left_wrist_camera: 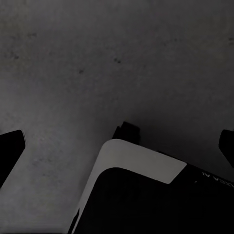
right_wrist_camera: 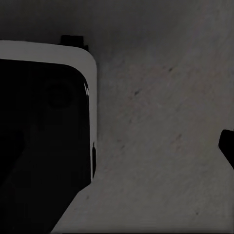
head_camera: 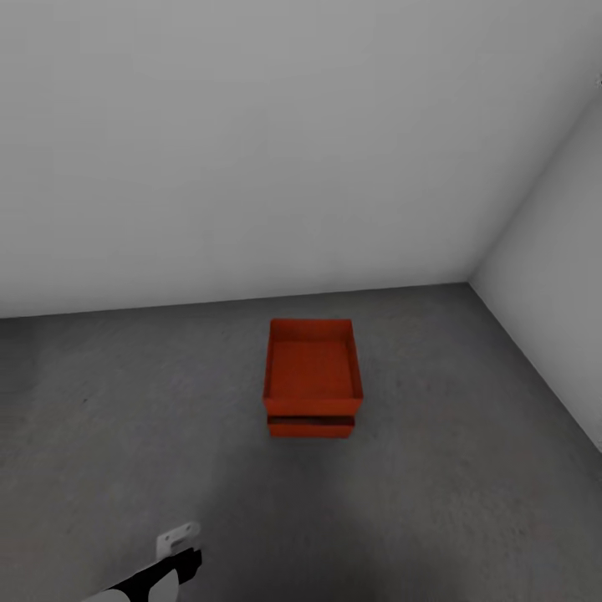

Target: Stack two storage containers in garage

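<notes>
Our left gripper [left_wrist_camera: 119,141] points down at the floor [left_wrist_camera: 73,63], its two dark fingertips [left_wrist_camera: 10,146] spread wide at either edge of the left wrist view with nothing between them, so it is open. Of our right gripper [right_wrist_camera: 227,146] we see just one dark fingertip at the edge of the right wrist view, over the same rough grey floor; we cannot tell whether it is open or closed. Both wrist views also catch the black and white body of the robot's base [left_wrist_camera: 141,195] beneath the arms.

From the head view, a bit of our left arm [head_camera: 159,573] shows at the lower edge. Ahead of us, well apart from it, the two orange-red boxes sit on the dark grey floor of the garage, near the pale wall [head_camera: 251,150] and the corner. The upper box [head_camera: 313,368] rests on the lower box [head_camera: 311,429], open side up, roughly lined up with it.
</notes>
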Controlling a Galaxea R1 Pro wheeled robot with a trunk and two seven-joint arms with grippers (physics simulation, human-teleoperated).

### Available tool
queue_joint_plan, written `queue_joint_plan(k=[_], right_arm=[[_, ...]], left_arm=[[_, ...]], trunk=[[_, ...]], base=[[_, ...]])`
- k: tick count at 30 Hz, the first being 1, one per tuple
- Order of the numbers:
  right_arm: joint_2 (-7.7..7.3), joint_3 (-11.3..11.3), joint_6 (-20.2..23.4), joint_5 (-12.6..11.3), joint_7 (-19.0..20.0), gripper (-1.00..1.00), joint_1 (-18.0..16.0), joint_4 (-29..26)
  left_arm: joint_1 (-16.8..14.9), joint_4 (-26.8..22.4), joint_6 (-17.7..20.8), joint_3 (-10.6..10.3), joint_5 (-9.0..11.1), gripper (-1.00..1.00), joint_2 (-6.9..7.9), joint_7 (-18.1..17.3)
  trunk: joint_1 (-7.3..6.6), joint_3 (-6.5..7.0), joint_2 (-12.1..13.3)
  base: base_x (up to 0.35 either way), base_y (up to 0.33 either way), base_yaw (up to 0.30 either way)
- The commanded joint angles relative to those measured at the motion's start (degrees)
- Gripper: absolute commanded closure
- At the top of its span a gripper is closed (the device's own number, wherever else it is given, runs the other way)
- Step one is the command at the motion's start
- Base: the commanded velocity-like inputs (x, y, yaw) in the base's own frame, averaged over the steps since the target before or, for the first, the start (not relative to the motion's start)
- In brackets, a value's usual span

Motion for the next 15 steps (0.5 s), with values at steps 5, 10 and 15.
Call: queue_joint_plan(k=[5, 10, 15], right_arm=[[0.01, 0.28, -0.23, 0.00, -0.19, -1.00, -0.07, 0.19], [0.01, 0.27, -0.28, -0.05, -0.21, -1.00, -0.07, 0.19], [0.01, 0.27, -0.36, -0.08, -0.22, -1.00, -0.07, 0.19]], left_arm=[[-0.03, 0.01, -0.17, -0.41, 0.56, -1.00, 0.07, 0.16], [-0.05, -0.06, -0.47, -0.43, 0.74, -1.00, 0.06, 0.34], [-0.04, -0.07, -0.37, -0.42, 0.82, -1.00, 0.04, 0.72]], trunk=[[-0.01, -0.06, -0.07], [-0.01, -0.06, -0.07], [-0.01, -0.06, -0.07]], base=[[-0.105, 0.022, 0.000], [-0.011, 0.002, 0.000], [-0.002, 0.000, 0.000]])
